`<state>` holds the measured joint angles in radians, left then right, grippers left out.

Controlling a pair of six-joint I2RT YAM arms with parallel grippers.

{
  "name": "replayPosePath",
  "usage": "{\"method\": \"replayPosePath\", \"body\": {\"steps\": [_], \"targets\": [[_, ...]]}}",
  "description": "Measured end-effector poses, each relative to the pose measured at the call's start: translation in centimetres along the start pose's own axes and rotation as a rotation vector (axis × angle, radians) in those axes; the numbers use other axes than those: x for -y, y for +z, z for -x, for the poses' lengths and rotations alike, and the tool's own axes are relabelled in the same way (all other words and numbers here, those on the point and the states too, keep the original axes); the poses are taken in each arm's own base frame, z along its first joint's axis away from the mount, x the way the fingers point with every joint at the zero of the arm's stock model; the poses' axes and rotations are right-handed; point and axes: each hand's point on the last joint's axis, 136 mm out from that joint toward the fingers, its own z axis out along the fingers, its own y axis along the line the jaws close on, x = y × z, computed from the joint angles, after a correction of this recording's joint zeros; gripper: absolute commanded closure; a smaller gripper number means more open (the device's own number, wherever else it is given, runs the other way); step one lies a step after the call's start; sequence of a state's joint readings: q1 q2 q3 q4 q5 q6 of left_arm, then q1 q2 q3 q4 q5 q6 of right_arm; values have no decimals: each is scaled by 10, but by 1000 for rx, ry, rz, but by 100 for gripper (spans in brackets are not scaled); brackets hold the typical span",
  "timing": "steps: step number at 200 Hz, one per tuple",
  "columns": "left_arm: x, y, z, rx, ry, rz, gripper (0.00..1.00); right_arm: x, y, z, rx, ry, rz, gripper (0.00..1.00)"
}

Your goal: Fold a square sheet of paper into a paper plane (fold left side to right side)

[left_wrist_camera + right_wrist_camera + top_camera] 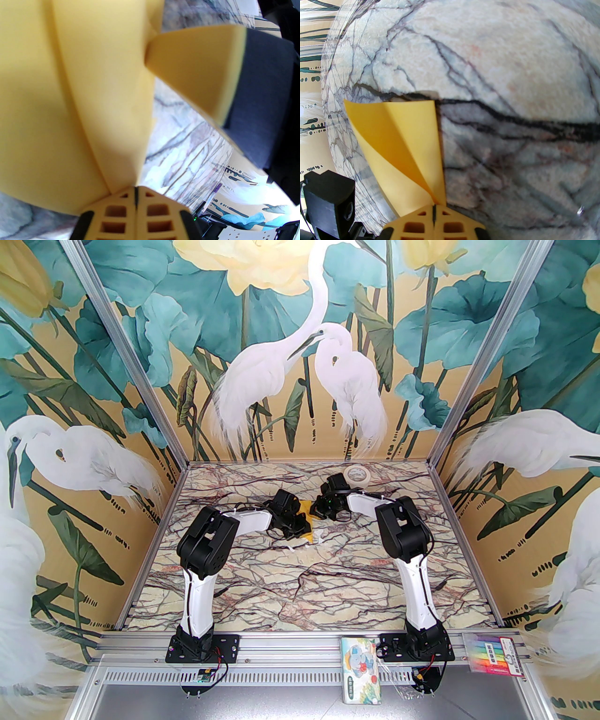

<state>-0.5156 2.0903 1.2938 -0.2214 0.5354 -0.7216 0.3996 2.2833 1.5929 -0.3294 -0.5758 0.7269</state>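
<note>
Each arm alternates glossy black joint housings (206, 540) with smooth white shells, and the left arm (199, 596) and the right arm (417, 591) are each bolted to a flat black base plate (226, 647) dotted with screw holes. A thin black cable (188, 603) runs along the white links, hugging one edge of each shell. Below the left base sits a little green circuit board (205, 676) with red and black wires (221, 669). The left gripper (136, 187) and the right gripper (434, 206) carry pale yellow-tan fingers (427, 219) pierced by rows of rectangular holes and flanked by black edges. A boxy black wrist camera housing (325, 199) shows a round lens (349, 208) on its face
</note>
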Motion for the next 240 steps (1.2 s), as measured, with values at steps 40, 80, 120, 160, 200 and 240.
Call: {"method": "replayPosePath", "body": {"steps": [40,80,120,160,200,240], "targets": [[0,1,0,-10,-8,12,100,0,0,0,0,-3,0,100],[0,2,1,-18,-14,18,100,0,0,1,3,-7,-1,100],[1,1,1,-17,-13,16,100,0,0,0,2,-8,-1,100],[5,-9,11,10,-15,2,94,0,0,0,2,-12,-2,100],[18,-33,42,82,-26,-48,93,0,0,0,2,-16,-2,100],[38,-50,74,145,13,-86,93,0,0,0,2,-19,-2,100]]}}
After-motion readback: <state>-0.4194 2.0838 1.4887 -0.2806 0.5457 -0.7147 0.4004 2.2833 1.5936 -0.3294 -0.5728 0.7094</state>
